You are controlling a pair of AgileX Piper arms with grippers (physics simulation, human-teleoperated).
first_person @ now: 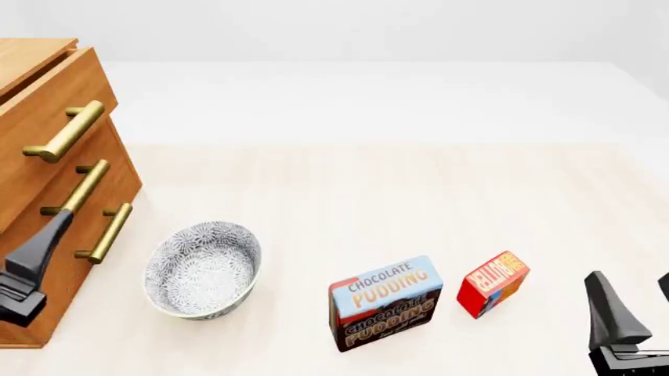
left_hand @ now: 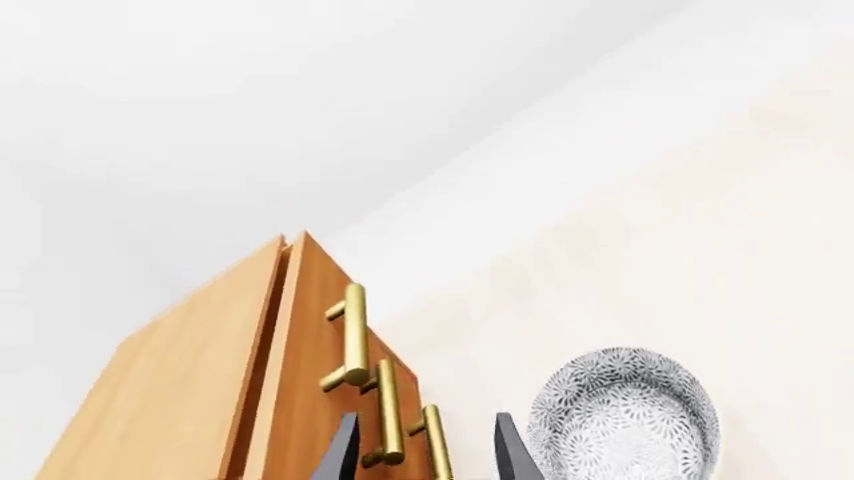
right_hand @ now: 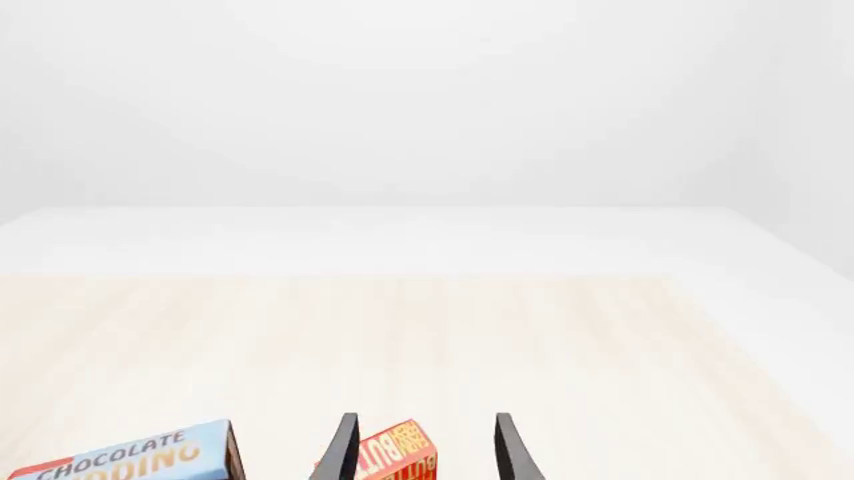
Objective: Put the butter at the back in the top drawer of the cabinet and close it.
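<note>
Red butter box with orange-yellow face [first_person: 493, 283] lies flat on pale wooden table [first_person: 418, 204], long axis tilted rightward; right gripper [right_hand: 424, 450] and left gripper [left_hand: 424, 455] fingers spread wide, empty.

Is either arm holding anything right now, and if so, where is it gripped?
Nothing is held. The left gripper is open in front of the cabinet handles; the right gripper is open, the butter lying untouched on the table.
</note>
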